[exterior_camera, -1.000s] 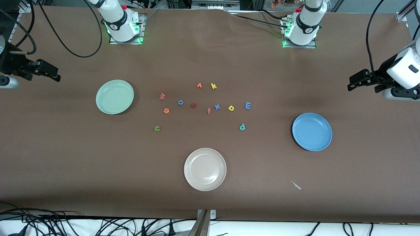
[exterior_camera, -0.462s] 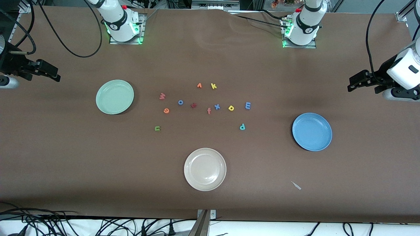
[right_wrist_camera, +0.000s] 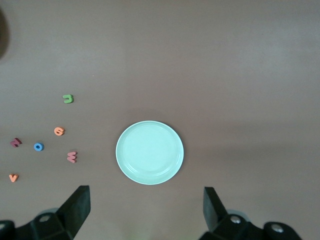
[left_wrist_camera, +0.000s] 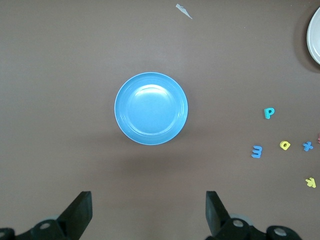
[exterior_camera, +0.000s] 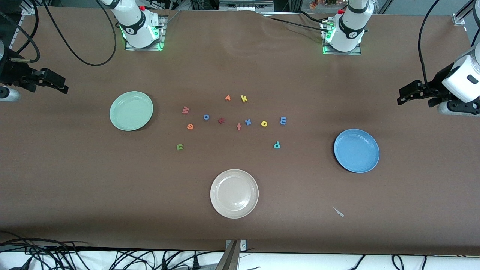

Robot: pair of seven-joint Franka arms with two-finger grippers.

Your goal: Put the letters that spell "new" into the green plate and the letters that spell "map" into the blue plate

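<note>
Brown table (exterior_camera: 75, 180), blue plate (left_wrist_camera: 151, 108) under left gripper (left_wrist_camera: 148, 212)

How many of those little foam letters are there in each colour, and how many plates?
Orange letters: 2
Salmon letters: 2
Blue letters: 3
Yellow letters: 2
Green letters: 1
Teal letters: 1
Dark red letters: 1
Plates: 3
Total: 15

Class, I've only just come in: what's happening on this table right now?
Nothing has been picked up yet. The left gripper and the right gripper both wait, open and holding nothing, at their own ends of the table. The green plate and the blue plate hold no letters. The n, e, w, m, a and p all lie on the brown table between the plates, among other letters.
</note>
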